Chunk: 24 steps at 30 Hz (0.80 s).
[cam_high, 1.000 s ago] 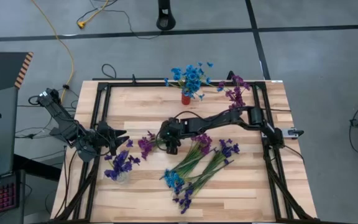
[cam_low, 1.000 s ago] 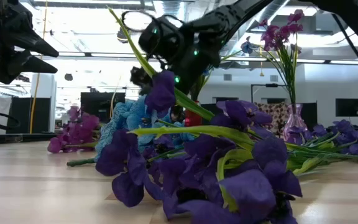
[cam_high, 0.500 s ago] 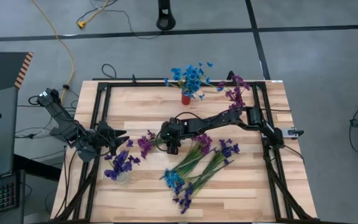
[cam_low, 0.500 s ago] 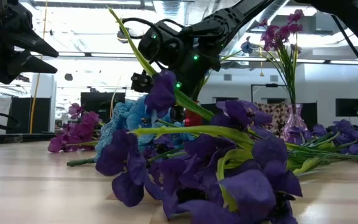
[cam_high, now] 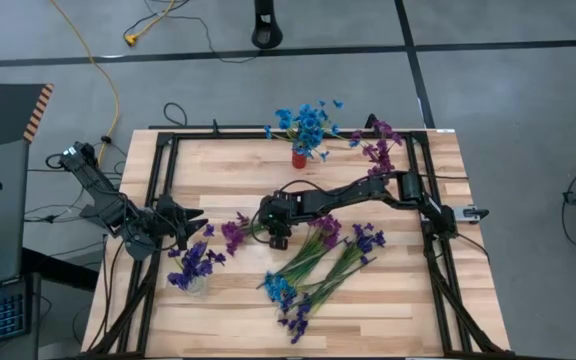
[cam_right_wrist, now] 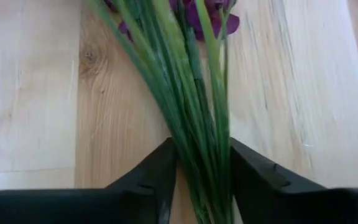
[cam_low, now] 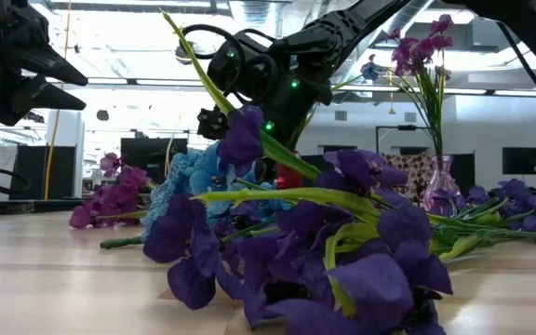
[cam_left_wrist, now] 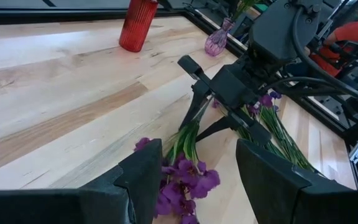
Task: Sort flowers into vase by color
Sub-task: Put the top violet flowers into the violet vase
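My right hand (cam_high: 277, 238) is low over the middle of the surface (cam_high: 228, 170), and its two fingers (cam_right_wrist: 148, 180) stand on either side of a bundle of green stems (cam_right_wrist: 194, 124), pinching them where they gather. The stems run out from between the fingers toward the magenta-purple blossoms (cam_high: 234, 231) lying on the wood just beside that hand, on the side toward my left arm. Seen from the table's level, the right arm comes down from above, with blue and violet blooms in front of it.

My left hand (cam_high: 190, 222) hangs near the left edge of the surface, its fingers (cam_left_wrist: 143, 180) spread apart with nothing between them, pointing across at the purple blossoms and the right hand beyond them.

Just beside my left hand, a clear vase (cam_high: 196, 284) holds a bunch of dark violet flowers (cam_high: 190, 265). On the other side of my right hand, more loose flowers (cam_high: 313, 270) lie in a fan across the wood, their green stems crossing, with violet heads, a few blue ones and some purple among them.

At the far edge of the surface a red vase (cam_high: 299, 158) stands upright with bright blue flowers (cam_high: 306, 122) in it. Near it, toward the right corner, a pinkish glass vase (cam_left_wrist: 216, 42) holds purple flowers (cam_high: 379, 143).
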{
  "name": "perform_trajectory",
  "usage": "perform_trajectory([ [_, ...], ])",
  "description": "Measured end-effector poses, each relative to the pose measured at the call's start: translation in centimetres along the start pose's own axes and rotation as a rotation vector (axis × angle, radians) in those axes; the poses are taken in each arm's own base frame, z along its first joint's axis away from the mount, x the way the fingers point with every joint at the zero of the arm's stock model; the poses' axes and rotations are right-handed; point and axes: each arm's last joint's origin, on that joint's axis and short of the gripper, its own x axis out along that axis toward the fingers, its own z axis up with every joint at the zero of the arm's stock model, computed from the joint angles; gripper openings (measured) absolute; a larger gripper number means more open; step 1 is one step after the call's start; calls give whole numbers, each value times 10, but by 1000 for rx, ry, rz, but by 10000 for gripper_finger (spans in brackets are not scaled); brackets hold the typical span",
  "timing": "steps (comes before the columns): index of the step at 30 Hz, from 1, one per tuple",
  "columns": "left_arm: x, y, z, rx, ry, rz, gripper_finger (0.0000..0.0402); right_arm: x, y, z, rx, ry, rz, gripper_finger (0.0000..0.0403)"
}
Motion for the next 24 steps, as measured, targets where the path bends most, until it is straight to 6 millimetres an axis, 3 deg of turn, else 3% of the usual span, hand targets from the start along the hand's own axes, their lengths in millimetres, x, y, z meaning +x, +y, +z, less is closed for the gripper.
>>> perform_trajectory([
  [11,0,0,0,0,0,0,194,0,1,0,12,1,2,44],
  [17,0,0,0,0,0,0,194,-3,5,1,6,-4,7,48],
  [24,0,0,0,2,0,1,194,-26,9,7,-2,-13,19,46],
])
